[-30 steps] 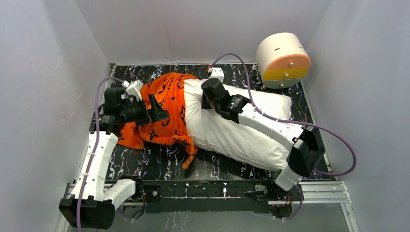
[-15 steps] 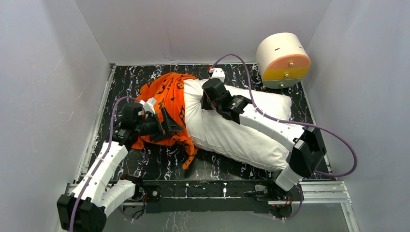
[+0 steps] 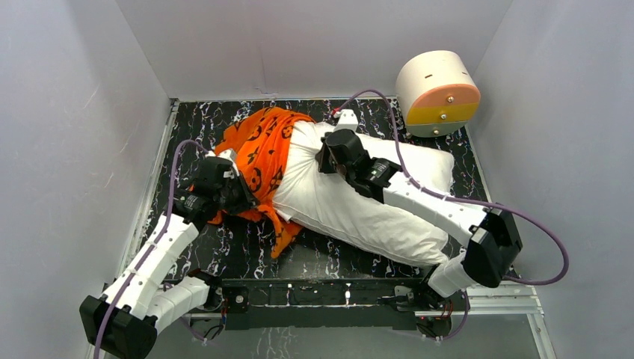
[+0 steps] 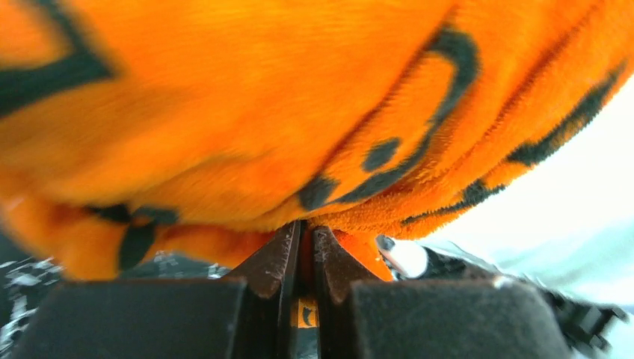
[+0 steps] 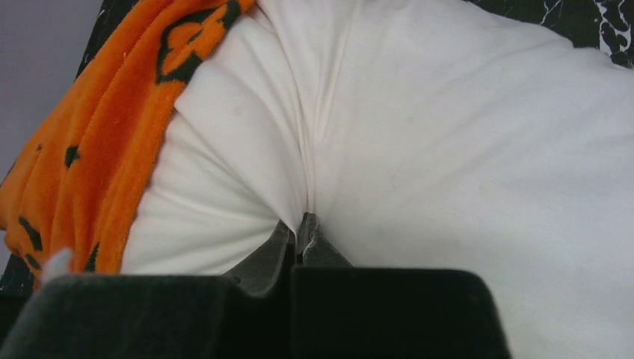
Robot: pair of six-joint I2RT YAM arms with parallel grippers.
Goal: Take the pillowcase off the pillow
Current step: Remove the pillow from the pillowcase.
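Note:
The orange pillowcase (image 3: 263, 146) with dark brown motifs is bunched over the left end of the white pillow (image 3: 351, 209), which lies slantwise across the black marbled table. My left gripper (image 3: 241, 196) is at the pillowcase's lower left edge. In the left wrist view it (image 4: 306, 230) is shut on a fold of the orange pillowcase (image 4: 247, 120). My right gripper (image 3: 327, 159) presses on top of the pillow. In the right wrist view it (image 5: 300, 226) is shut on a pinch of white pillow (image 5: 448, 142) fabric, the pillowcase (image 5: 82, 172) at the left.
A round cream box (image 3: 437, 92) with an orange and yellow drawer front lies at the back right corner. White walls close in the table (image 3: 224, 247) on the left, back and right. A small white block (image 3: 346, 117) sits on my right gripper.
My left gripper came in to the pillowcase's lower edge and shut on its fabric. The pillow shifted slightly to the right. The right arm moved a little with it, still pinching the pillow.

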